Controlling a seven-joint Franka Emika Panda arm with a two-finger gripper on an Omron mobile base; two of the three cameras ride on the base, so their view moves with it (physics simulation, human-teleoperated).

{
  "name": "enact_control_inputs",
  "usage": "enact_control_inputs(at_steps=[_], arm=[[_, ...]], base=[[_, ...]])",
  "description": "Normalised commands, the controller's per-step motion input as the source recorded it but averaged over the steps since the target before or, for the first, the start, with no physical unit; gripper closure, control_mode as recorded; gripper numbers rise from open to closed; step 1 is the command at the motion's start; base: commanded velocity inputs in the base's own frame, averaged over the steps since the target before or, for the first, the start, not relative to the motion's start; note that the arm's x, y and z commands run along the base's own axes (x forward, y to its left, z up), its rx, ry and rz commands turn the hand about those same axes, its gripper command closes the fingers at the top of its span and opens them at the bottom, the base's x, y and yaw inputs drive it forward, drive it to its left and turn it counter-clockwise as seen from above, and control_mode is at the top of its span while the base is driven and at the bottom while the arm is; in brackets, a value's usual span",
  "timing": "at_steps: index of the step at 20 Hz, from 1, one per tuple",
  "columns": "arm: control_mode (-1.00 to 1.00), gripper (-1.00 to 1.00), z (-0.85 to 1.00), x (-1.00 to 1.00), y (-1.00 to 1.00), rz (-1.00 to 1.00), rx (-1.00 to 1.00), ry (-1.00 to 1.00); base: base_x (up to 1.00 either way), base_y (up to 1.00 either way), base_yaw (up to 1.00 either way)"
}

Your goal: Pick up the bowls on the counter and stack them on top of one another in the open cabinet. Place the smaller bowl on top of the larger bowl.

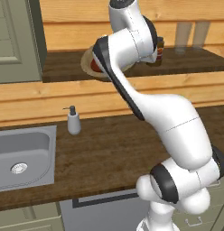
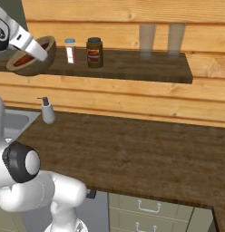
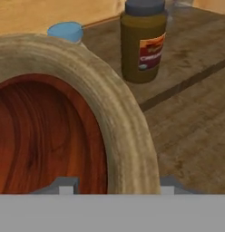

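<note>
The larger tan bowl [image 2: 47, 46] stands at the left end of the open cabinet's dark shelf [image 2: 132, 65], with the smaller reddish-brown bowl [image 2: 24, 59] lying inside it. In the left base view the tan bowl [image 1: 86, 63] peeks out from behind my arm. In the hand view the tan rim [image 3: 110, 104] curves around the red-brown inside [image 3: 46, 136]. My gripper [image 3: 118, 186] is open, its fingertips [image 3: 64, 186] set wide apart on either side of that rim at the bowl's right edge. The counter [image 1: 109, 149] below carries no bowl.
A brown jar [image 2: 95, 52] and a blue-capped shaker [image 2: 70, 50] stand on the shelf just right of the bowls, with two clear glasses [image 2: 146, 41] farther right. A soap dispenser [image 1: 73, 121] sits by the steel sink [image 1: 23, 155]. The grey-green cabinet door [image 1: 14, 40] hangs at left.
</note>
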Motion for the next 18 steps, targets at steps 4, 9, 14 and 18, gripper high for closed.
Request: enact_control_inputs(at_steps=[4,9,14,18], arm=[[-1.00,1.00,-0.01,0.21,0.09,-0.13,0.10,0.01],[-1.00,1.00,-0.17,0.28,0.13,-0.15,0.16,0.00],[-1.00,1.00,-0.29,0.04,0.01,-0.06,0.08,-0.05],[-1.00,1.00,-0.32,0.00,-0.04,0.00,0.01,-0.05]], base=[[0.00,0.00,0.00],[0.00,0.00,0.00],[0.00,0.00,0.00],[0.00,0.00,0.00]])
